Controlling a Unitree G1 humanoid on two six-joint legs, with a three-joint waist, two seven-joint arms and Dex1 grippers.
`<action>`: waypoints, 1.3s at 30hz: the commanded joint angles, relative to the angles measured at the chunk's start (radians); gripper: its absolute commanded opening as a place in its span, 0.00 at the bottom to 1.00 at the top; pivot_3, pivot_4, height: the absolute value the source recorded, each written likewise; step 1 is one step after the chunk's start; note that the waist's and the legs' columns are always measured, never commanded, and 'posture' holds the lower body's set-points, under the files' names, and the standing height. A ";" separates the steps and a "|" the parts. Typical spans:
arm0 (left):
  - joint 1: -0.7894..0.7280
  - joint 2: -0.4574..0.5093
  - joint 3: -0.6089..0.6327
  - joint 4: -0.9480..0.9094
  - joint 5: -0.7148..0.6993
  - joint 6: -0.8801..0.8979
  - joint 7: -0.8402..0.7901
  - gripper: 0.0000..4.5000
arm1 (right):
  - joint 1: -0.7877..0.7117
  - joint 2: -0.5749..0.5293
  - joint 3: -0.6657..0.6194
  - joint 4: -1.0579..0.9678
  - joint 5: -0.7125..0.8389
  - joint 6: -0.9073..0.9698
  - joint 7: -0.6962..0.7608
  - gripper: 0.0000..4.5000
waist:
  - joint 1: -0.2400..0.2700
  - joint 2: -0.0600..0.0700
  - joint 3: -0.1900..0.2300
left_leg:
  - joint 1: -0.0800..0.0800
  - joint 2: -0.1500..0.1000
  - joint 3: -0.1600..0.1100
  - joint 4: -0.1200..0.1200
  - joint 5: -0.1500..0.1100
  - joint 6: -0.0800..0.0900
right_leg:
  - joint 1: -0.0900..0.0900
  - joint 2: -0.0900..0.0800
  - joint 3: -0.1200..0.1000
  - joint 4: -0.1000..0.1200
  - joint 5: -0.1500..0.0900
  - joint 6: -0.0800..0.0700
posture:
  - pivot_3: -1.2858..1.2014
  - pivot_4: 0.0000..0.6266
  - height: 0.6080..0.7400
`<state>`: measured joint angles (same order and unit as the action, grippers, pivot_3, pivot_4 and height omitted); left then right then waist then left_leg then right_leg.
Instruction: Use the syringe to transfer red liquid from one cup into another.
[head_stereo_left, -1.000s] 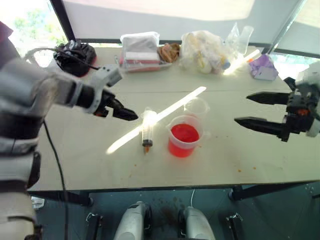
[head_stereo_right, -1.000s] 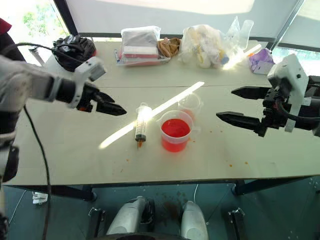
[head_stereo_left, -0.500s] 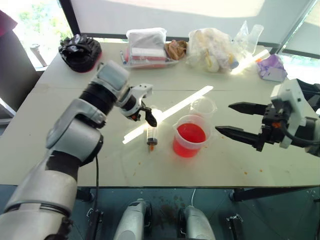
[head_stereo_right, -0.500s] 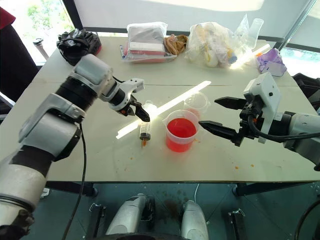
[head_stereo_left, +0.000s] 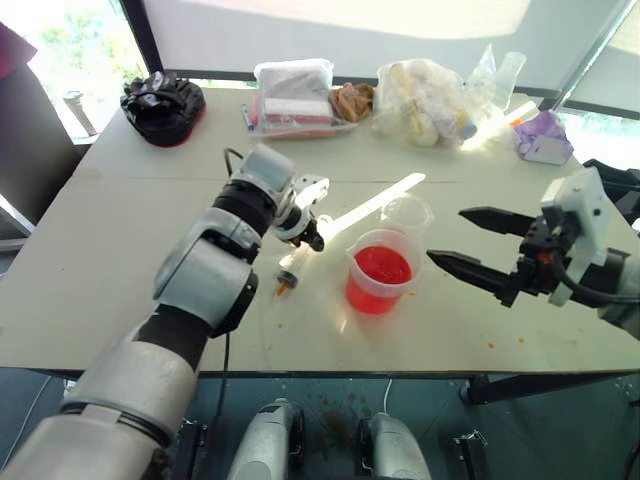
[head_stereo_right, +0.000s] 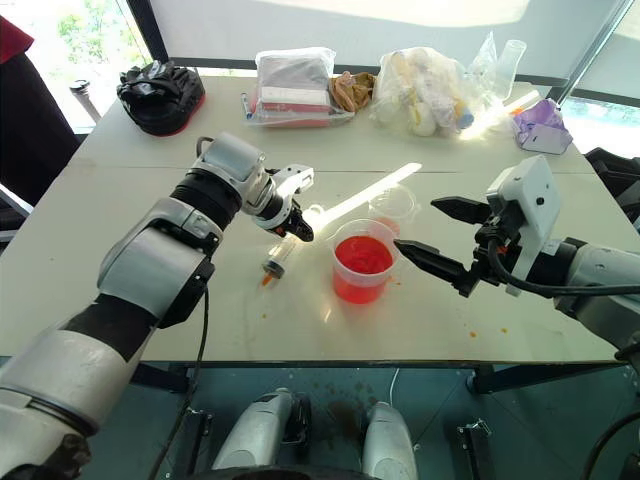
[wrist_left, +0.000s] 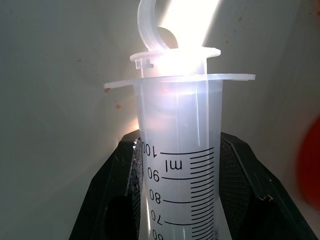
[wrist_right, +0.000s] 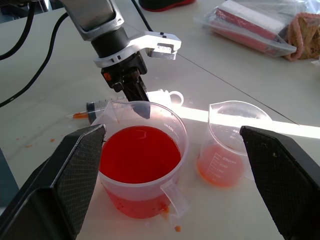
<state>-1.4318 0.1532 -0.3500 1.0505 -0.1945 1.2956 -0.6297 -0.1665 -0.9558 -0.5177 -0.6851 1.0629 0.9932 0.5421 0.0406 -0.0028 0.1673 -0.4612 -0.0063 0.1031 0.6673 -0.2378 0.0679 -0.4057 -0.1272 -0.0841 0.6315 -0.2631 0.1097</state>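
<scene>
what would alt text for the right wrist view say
The open right end effector frames a handled measuring cup full of red liquid, with a smaller clear cup beside it holding a little red. Behind, the left end effector is shut on a syringe lying on the table.

Silver-grey left arm of rounded shells with black joint bands, a thin black cable trailing beneath it, white bracket at the wrist, left pincer (head_stereo_right: 295, 228) with black fingers, right pincer (head_stereo_left: 478, 243) with long tapered black fingers, white wrist housing, textured black pads (wrist_right: 75, 172)
</scene>
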 joint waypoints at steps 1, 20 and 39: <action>0.004 0.014 0.026 -0.034 0.019 -0.017 -0.024 0.33 | -0.003 -0.007 -0.006 -0.018 0.004 -0.028 -0.007 1.00 | -0.001 0.000 0.000 | 0.000 0.000 0.000 0.000 0.000 0.000 | 0.000 0.000 0.000 0.000 0.000 0.000 | 0.52 0.24 1.00; 0.279 0.140 0.440 -0.925 -0.439 -0.416 -0.393 0.33 | -0.366 -0.062 0.082 0.223 -0.341 -0.316 -0.080 1.00 | -0.004 0.000 0.001 | 0.000 0.000 0.001 0.001 0.008 -0.005 | 0.001 0.003 -0.001 0.000 0.002 0.001 | 0.52 0.24 1.00; 0.361 -0.050 0.286 -0.886 -0.257 -0.747 -0.214 0.33 | -0.674 -0.105 0.134 0.110 -0.136 0.016 -0.138 1.00 | -0.004 0.000 0.001 | -0.001 0.000 0.002 0.000 0.008 -0.002 | 0.000 0.003 0.000 0.000 0.004 0.004 | 0.52 0.24 1.00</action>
<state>-1.0637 0.1119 -0.0575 0.1940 -0.4590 0.5800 -0.8547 -0.8092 -1.0434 -0.3385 -0.5562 0.9053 0.9984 0.4265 0.0368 -0.0023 0.1685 -0.4620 -0.0059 0.1053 0.6674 -0.2299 0.0657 -0.4054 -0.1242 -0.0844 0.6311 -0.2590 0.1133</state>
